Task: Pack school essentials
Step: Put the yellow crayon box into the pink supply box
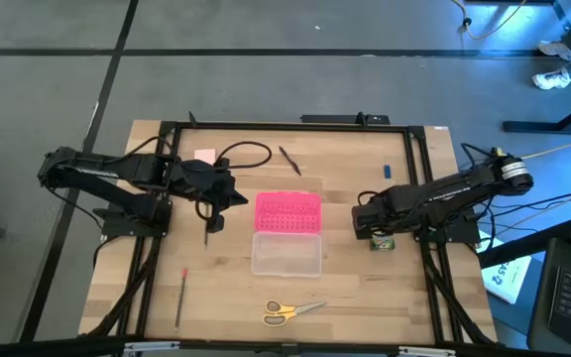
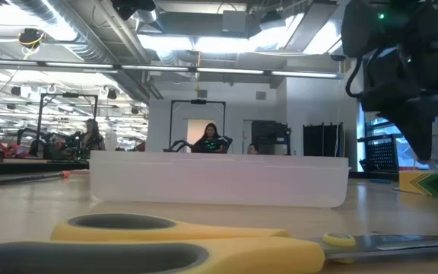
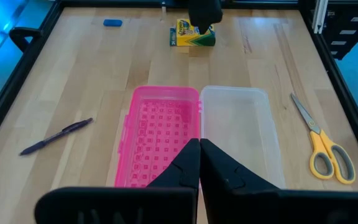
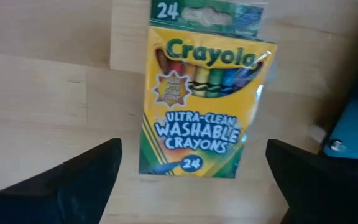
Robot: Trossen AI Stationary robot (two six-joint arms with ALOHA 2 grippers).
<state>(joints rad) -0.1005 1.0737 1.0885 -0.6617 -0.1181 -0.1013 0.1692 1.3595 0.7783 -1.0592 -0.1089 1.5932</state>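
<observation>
right fingers: our right gripper [image 4: 191,180] hangs right over the Crayola crayon box [image 4: 204,102], fingers spread wide either side of it, nothing pinched, no contact we can see

left fingers: left gripper [image 3: 199,163] is pressed together and empty, parked over the desk [image 1: 365,288] beside the pink lid [image 1: 287,211]

crayon box, where: lying flat near the desk's right side, well apart from the open case

crayon box, handling: we'd guess light thin cardboard, stiff enough but crushable, printed face a bit slick; best taken across the two long edges around the middle, not by the hang tab

case: clear tray [image 1: 286,254] with the lid flipped open next to it, both look empty to us

other bits: yellow-handled scissors [image 1: 291,311] at the near edge, red pencil [image 1: 181,292] on the left, dark pen [image 1: 289,161], pale pink pad [image 1: 204,156] and small blue piece [image 1: 387,171] up at the far side, all still outside the tray

right wrist view only: the label, 24 washable crayons, and how the fingers bracket the box

high view only: the whole layout and the gaps between things

left wrist view only: inside of the tray, plus the right arm over the box from the front

low view only: scissors handles huge up front, the tray's side wall, people in the room behind
</observation>
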